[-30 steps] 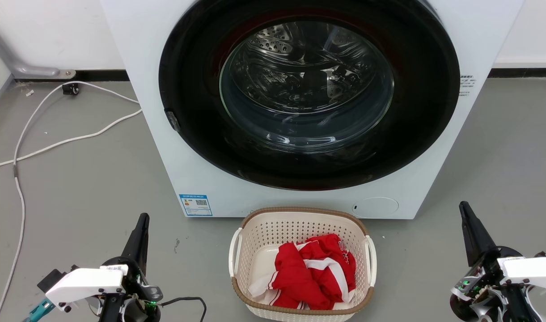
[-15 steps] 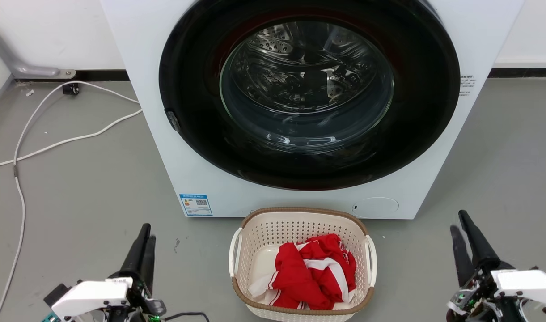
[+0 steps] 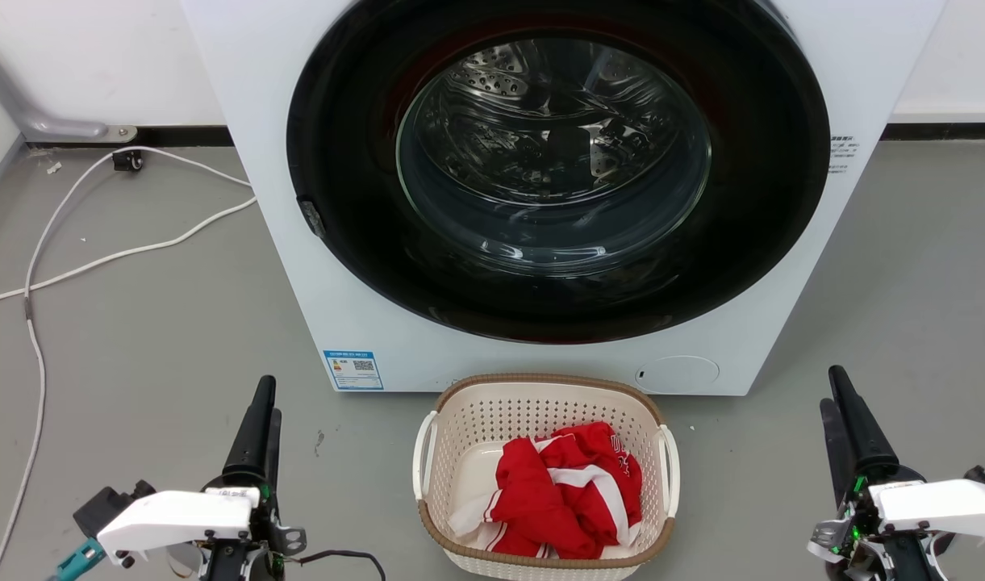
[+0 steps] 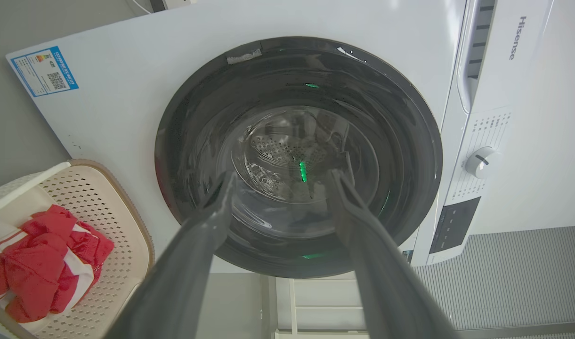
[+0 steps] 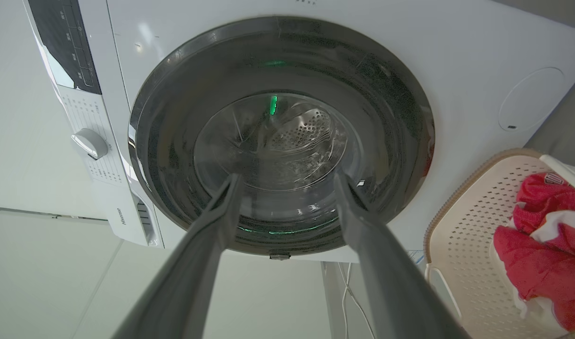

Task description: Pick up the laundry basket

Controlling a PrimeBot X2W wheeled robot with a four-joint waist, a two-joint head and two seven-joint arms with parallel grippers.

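Observation:
The laundry basket, cream and perforated with a brown rim and white side handles, stands on the floor in front of the washing machine. It holds red and white clothes. My left gripper hovers to its left, open and empty, fingers pointing at the machine. My right gripper is to the basket's right, also open and empty. Neither touches the basket. The left wrist view has the left gripper open and the basket at lower left. In the right wrist view the right gripper is open, with the basket at lower right.
The white washing machine with its round dark glass door rises right behind the basket. White cables trail over the grey floor at the left. A grey pipe runs along the wall at the far left.
Both grippers' fingers, pressed together a second ago, now stand apart. Both grippers dipped slightly and came back up. The basket has not moved.

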